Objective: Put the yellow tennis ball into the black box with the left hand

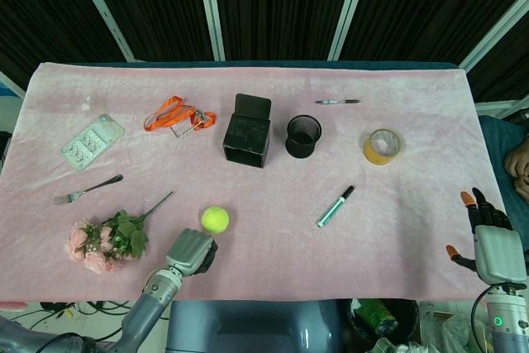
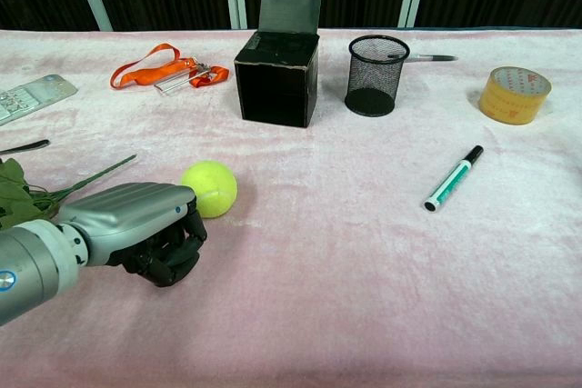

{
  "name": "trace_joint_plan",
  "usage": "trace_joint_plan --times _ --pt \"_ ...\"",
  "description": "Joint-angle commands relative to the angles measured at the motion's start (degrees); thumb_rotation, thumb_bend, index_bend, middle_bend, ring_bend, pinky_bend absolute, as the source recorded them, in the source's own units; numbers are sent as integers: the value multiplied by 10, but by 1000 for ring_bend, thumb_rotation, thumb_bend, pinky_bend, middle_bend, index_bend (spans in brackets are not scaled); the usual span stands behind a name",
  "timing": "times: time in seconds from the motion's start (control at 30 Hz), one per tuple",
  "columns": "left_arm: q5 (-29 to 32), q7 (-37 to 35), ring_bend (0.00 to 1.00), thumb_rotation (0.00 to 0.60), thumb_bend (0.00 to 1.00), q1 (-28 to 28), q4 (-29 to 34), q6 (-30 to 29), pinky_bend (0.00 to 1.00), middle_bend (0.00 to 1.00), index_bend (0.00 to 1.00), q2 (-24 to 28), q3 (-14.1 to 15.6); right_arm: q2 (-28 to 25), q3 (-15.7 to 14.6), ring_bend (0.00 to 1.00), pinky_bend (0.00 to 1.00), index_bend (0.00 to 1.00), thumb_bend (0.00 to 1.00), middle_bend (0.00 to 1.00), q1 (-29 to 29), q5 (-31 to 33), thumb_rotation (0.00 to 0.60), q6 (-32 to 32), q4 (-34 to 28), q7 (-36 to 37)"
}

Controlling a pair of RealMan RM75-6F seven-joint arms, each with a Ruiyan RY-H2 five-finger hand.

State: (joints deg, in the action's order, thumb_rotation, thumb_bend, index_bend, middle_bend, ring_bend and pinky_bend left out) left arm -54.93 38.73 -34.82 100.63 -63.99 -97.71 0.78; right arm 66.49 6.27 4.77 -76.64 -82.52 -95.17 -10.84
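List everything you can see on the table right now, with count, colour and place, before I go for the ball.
tennis ball: 1, yellow, front left, by the left hand
box: 1, black, lid up, back centre
mesh cup: 1, black, right of box
tape roll: 1, yellow-tan, back right
marker: 1, green-white, right of centre
pen: 1, behind the cup
lanyard: 1, orange, left of box
blister pack: 1, clear, far left
fork: 1, silver, left
flowers: 1 bunch, pink, front left
left hand: fingers curled, holding nothing
right hand: over the table's front right corner
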Motion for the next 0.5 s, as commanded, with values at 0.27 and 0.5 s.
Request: trace_joint_plan --times 0.27,0.5 --pt "5 -4 871 600 589 -12 -19 25 946 974 860 -1 -8 0 1 117 165 78 98 2 0 5 600 1 -2 -1" --pt "12 10 871 600 589 -26 -33 30 946 975 860 -11 -20 0 3 116 165 78 97 2 0 8 600 1 -3 -1"
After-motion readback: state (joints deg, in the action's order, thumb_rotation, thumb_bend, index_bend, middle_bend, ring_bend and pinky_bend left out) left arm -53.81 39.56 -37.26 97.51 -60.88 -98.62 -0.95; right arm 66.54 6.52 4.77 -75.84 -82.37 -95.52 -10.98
